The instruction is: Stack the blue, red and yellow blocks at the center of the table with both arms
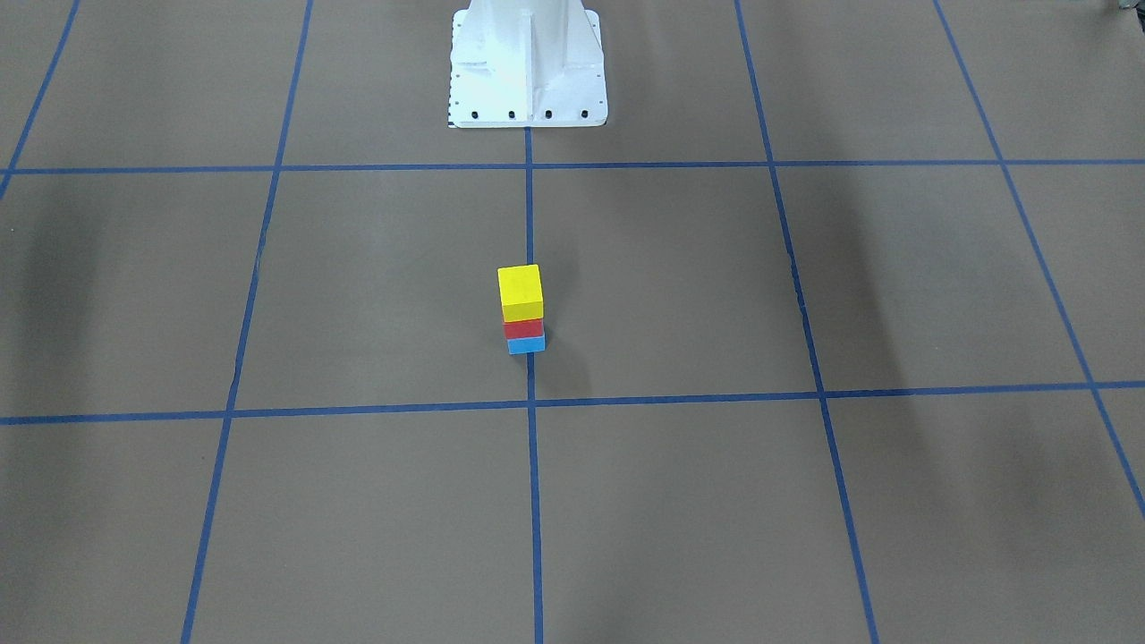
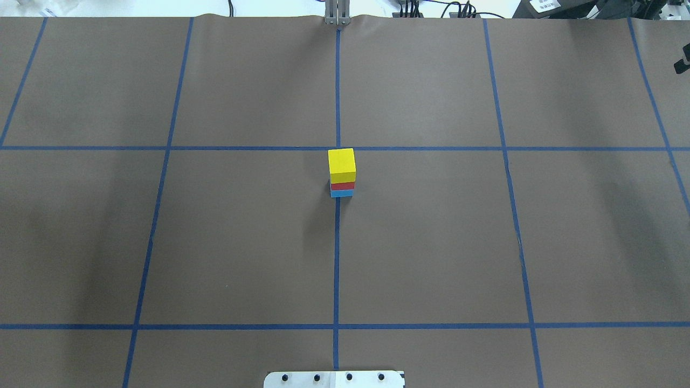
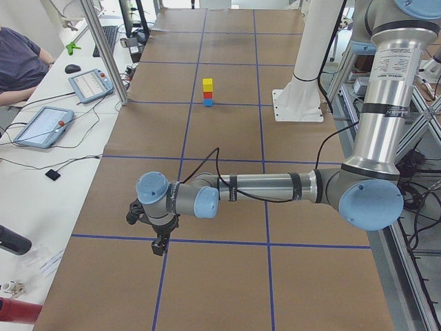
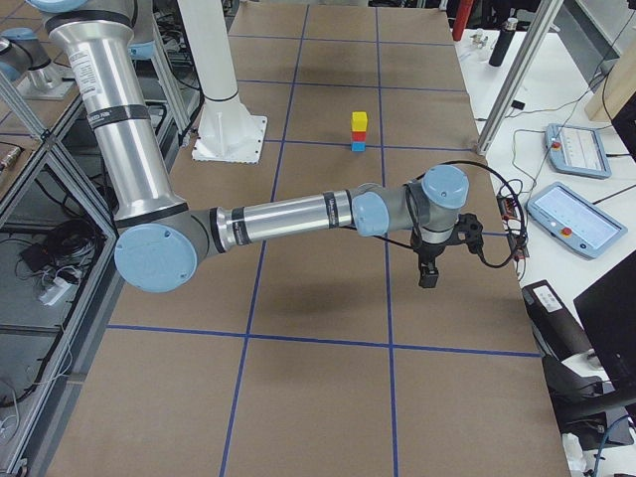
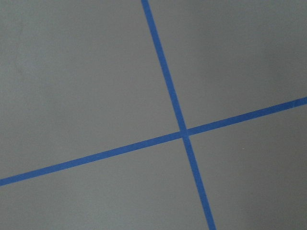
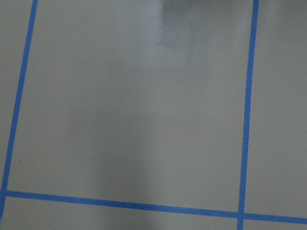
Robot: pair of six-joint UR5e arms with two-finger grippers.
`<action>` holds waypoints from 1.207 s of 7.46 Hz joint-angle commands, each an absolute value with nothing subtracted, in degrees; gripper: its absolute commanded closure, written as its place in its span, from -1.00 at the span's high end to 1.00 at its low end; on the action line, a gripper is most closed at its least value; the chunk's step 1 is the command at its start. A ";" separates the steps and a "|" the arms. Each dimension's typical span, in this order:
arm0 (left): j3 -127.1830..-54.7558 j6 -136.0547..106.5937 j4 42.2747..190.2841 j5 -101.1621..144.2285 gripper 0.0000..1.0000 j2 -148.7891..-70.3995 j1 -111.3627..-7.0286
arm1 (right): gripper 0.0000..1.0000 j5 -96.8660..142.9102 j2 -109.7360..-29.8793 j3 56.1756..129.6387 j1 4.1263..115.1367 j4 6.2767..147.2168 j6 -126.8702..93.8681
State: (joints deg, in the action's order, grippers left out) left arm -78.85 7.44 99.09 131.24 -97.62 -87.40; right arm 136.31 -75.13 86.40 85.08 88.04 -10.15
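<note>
**Yellow over red over blue: stack stands mid-table, both arms out wide**

Yellow block (image 1: 520, 288) on top, red block (image 1: 524, 328) under it, blue block (image 1: 527, 344) at the bottom, resting on the brown paper (image 1: 376, 295) that covers the table. The tower is upright with its sides roughly flush. It sits mid-frame in the front-facing and overhead views, on the centre line of the blue tape (image 1: 534, 501), between the two cross lines. The white pedestal (image 1: 528, 63) is at top centre of the front-facing view, well apart from the stack. Nothing touches the blocks.

The left gripper (image 3: 160, 245) is lower left in the left side view. It points down over a tape line, well apart from the stack, with the forearm stretched out level. It shows only in that side view, so I cannot tell how the fingers are set. The left wrist camera shows only paper and a tape crossing.

The right gripper (image 4: 428, 273) is right of centre in the right side view. It points down, near the table's edge, also well apart from the stack. Its finger state can't be read for the same reason. The right wrist camera shows only paper and tape lines.

An operator (image 3: 17, 58) sits at upper left of the left side view, with two teach pendants (image 3: 43, 125) on the bench beside the table.
</note>
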 commanded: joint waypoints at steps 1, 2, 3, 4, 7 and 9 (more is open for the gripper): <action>-84.25 -1.97 99.58 131.31 0.99 -96.34 -87.45 | 0.99 137.20 -77.34 86.14 87.61 88.41 -9.93; -87.77 -4.81 99.32 131.48 0.99 -95.02 -87.45 | 1.00 137.28 -76.82 86.48 88.50 93.03 -9.67; -90.15 -6.14 98.71 132.70 0.99 -94.14 -87.45 | 1.00 137.02 -75.34 86.57 89.11 96.03 -9.41; -91.92 -6.07 94.79 133.85 0.99 -94.22 -87.45 | 1.00 136.76 -75.24 85.96 89.21 96.06 -9.32; -93.16 -5.80 93.52 133.94 0.99 -93.96 -87.45 | 1.00 136.31 -76.19 86.39 90.87 96.67 -8.53; -94.74 -5.80 93.43 134.03 0.99 -93.08 -87.45 | 1.00 135.97 -80.31 90.16 90.88 96.68 -8.53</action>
